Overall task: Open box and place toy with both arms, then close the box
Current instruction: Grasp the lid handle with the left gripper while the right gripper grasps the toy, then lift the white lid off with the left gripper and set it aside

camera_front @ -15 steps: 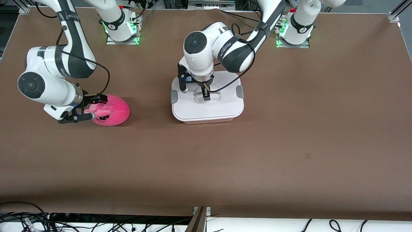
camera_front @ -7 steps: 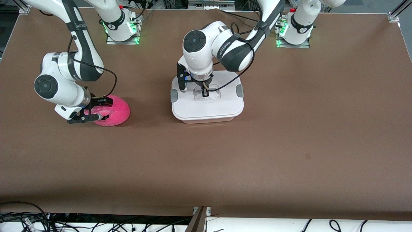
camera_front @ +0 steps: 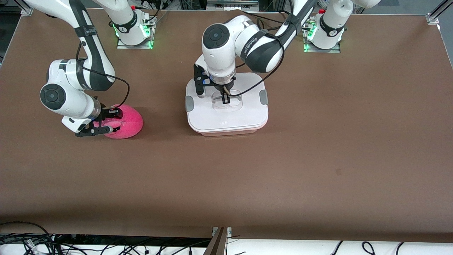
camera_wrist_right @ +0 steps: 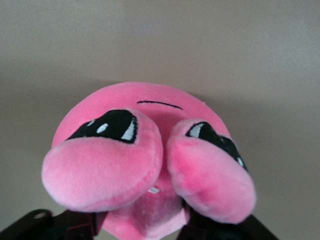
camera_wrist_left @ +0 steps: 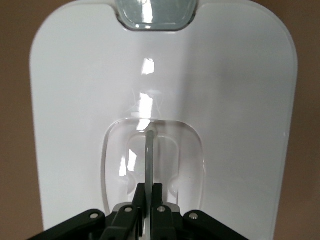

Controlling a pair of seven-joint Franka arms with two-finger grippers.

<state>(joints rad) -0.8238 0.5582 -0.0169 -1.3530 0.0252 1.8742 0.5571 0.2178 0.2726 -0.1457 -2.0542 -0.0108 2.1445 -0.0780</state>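
Note:
The box's white lid (camera_front: 226,118) with two grey side clips is raised a little above the pale pink base (camera_front: 231,132), near the table's middle. My left gripper (camera_front: 225,100) is shut on the upright rib of the clear recessed handle (camera_wrist_left: 149,150); in the left wrist view the left gripper (camera_wrist_left: 150,192) pinches that rib and the lid (camera_wrist_left: 225,100) fills the frame. The pink plush toy (camera_front: 127,122) rests on the table toward the right arm's end. My right gripper (camera_front: 108,121) is closing around it, still well open. In the right wrist view the toy (camera_wrist_right: 150,140) hides the fingers of the right gripper (camera_wrist_right: 150,222).
The brown table (camera_front: 318,159) stretches wide toward the front camera and the left arm's end. Both arm bases (camera_front: 132,32) stand along the table's edge farthest from the camera. Cables (camera_front: 35,241) and a metal bracket (camera_front: 219,241) lie past the nearest edge.
The right gripper pushed in over the toy and began to close around it. The left gripper rose slightly, lifting the lid off the pink base.

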